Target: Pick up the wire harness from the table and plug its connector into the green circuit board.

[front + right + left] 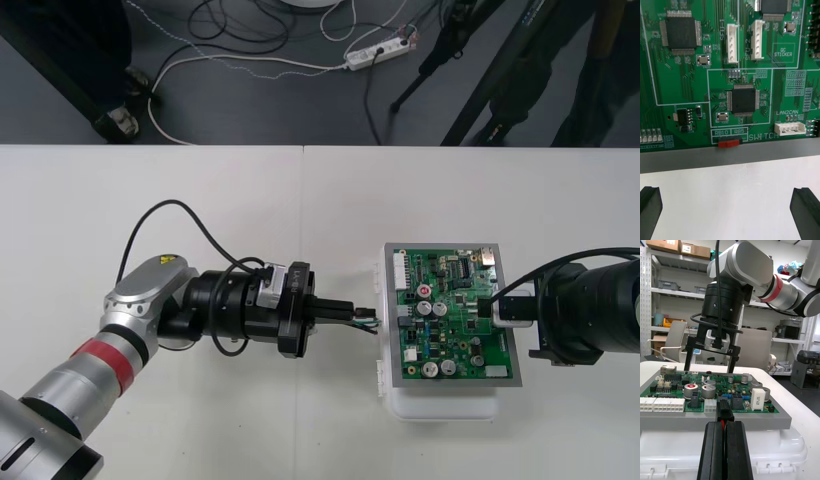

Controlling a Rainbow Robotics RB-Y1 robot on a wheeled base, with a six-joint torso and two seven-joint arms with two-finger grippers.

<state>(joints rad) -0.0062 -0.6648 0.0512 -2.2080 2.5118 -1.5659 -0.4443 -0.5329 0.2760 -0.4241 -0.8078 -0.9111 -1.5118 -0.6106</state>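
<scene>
Harness plug (724, 411), small black block, pinched between flat left fingers (714, 452).

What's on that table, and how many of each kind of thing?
Black two-finger tools: 2, left tool and right tool
Green circuit board on white base: 1
Small wire harness with black plug: 1
Total: 4

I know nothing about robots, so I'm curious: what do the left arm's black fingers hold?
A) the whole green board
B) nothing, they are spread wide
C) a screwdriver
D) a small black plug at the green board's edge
D: the left gripper is shut on the black plug, right at the edge of the green circuit board.
</scene>
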